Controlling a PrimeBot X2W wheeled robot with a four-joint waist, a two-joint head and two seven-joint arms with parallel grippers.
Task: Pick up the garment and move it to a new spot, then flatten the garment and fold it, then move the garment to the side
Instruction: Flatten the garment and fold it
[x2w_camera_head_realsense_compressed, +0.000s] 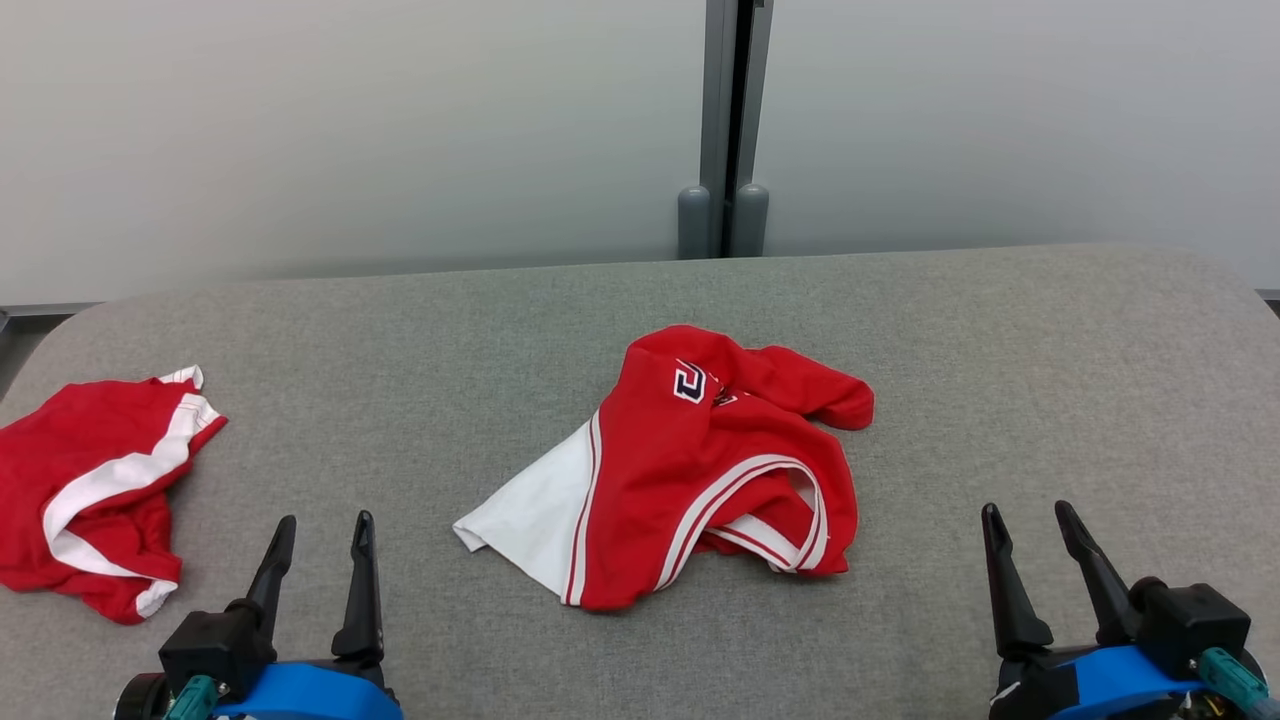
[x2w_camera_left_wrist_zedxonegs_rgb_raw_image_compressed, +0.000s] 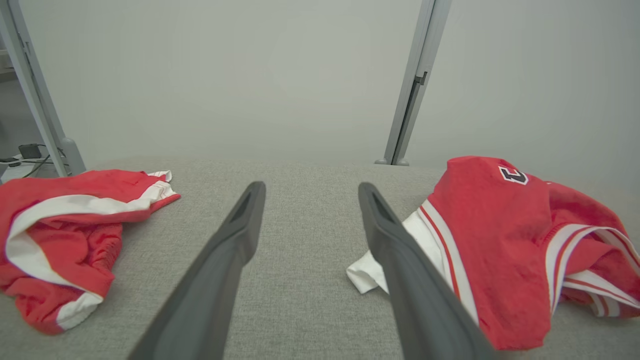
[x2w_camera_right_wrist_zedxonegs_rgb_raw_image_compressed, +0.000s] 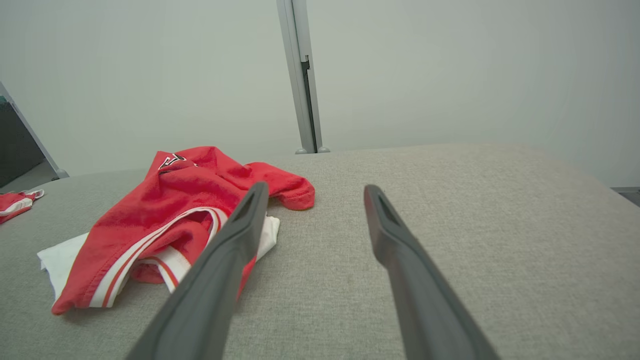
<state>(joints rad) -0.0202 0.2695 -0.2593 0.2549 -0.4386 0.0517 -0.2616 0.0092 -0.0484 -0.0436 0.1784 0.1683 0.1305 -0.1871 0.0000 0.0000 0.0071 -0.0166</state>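
**Head view.** Grey post (x2w_camera_head_realsense_compressed: 725, 120) stood at back centre, splitting the pale wall (x2w_camera_head_realsense_compressed: 350, 130); taken as the reference mark. Grey padded table (x2w_camera_head_realsense_compressed: 1000, 380) ran from the post's foot toward the robot. Red-and-white garment (x2w_camera_head_realsense_compressed: 700, 470) lay crumpled on the table straight in front of the post, about mid-table. Its white panel spread out on the left, and a navy-and-white emblem sat on the hump nearest the post. Second red garment (x2w_camera_head_realsense_compressed: 90, 490), white-trimmed, lay bunched far left of the post at the table's edge. Left gripper (x2w_camera_head_realsense_compressed: 326, 518) sat low and left of the post line, right gripper (x2w_camera_head_realsense_compressed: 1028, 507) low and right of it. Both had their fingers spread wide with nothing between them, and both were apart from the cloth.

**Left wrist view.** Left gripper (x2w_camera_left_wrist_zedxonegs_rgb_raw_image_compressed: 311, 186) gaped wide and empty over bare table, its tips pointing just left of the post (x2w_camera_left_wrist_zedxonegs_rgb_raw_image_compressed: 415, 85). Garment (x2w_camera_left_wrist_zedxonegs_rgb_raw_image_compressed: 500, 240) lay below and right of the post, its white corner partly behind the right-hand finger. Second red garment (x2w_camera_left_wrist_zedxonegs_rgb_raw_image_compressed: 65, 235) lay well left of the post.

**Right wrist view.** Right gripper (x2w_camera_right_wrist_zedxonegs_rgb_raw_image_compressed: 315, 186) was also wide apart and empty, its tips below the post (x2w_camera_right_wrist_zedxonegs_rgb_raw_image_compressed: 302, 75). Garment (x2w_camera_right_wrist_zedxonegs_rgb_raw_image_compressed: 165, 215) was heaped left of the post, and the left-hand finger crossed in front of its near edge. A scrap of the second red garment (x2w_camera_right_wrist_zedxonegs_rgb_raw_image_compressed: 15, 202) showed far left.
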